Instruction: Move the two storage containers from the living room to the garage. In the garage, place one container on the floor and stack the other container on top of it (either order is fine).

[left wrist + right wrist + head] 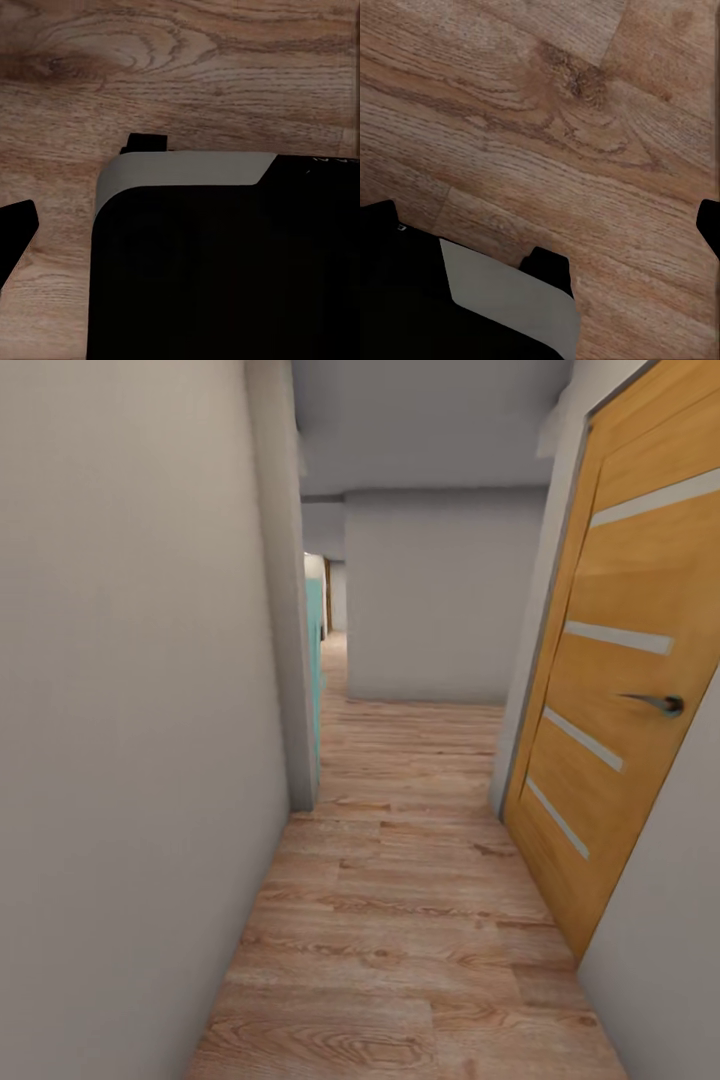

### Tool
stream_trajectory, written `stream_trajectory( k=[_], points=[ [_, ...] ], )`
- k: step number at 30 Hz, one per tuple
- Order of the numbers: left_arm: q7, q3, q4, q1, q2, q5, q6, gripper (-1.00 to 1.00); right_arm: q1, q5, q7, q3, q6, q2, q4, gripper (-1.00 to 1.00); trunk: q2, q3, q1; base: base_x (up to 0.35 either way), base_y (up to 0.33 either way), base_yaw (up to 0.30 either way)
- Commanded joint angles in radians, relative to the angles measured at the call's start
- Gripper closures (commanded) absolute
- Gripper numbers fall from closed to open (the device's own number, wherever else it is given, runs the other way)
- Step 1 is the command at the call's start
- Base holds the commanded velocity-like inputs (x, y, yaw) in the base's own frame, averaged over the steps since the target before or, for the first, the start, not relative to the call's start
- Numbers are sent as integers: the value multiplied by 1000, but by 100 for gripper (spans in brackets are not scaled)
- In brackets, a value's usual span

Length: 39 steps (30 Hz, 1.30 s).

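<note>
Narrow corridor in head view: light wood plank floor (400,920) between plain grey-white walls (130,740). Orange-brown wooden door (610,690) with pale horizontal strips and dark lever handle (655,703) on the right, closed. Teal panel edge (314,660) past the left wall corner; grey wall closing the far end.

Left wrist view: left gripper (180,232) pointed down at the planks, over robot's black base with grey rim (187,169). One dark finger (16,229) at the frame edge, the other lost against the black base, so opening not readable.

Right wrist view: right gripper (544,221) also over planks, dark fingers (709,225) at opposite frame edges, spread wide, nothing between them. Corner of the base below.
</note>
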<state>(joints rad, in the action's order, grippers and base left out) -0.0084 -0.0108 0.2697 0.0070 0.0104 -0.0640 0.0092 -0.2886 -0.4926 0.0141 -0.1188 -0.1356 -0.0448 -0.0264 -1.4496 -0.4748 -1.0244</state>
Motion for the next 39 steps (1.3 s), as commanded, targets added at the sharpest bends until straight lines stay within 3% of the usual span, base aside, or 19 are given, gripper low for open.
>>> stream_trajectory(
  k=[1,10,24,39],
  points=[
    [-1,-1,1,1,0,-7,1,-100,-1,-6,1,-8,-5,0,-3,-100,0,-1,-1,323,0,3],
    [-2,-1,0,1,0,-7,1,-100,-1,-3,1,-10,-6,0,-3,-100,0,-1,-1,334,0,1],
    [-1,-1,0,1,0,-7,2,-100,-1,-3,1,-10,-6,0,-3,-100,0,-1,-1,337,0,-212],
    [0,-1,-1,1,-1,-10,3,-100,-1,-3,1,-10,-6,0,-3,-100,0,-1,-1,337,0,-16]
  ],
)
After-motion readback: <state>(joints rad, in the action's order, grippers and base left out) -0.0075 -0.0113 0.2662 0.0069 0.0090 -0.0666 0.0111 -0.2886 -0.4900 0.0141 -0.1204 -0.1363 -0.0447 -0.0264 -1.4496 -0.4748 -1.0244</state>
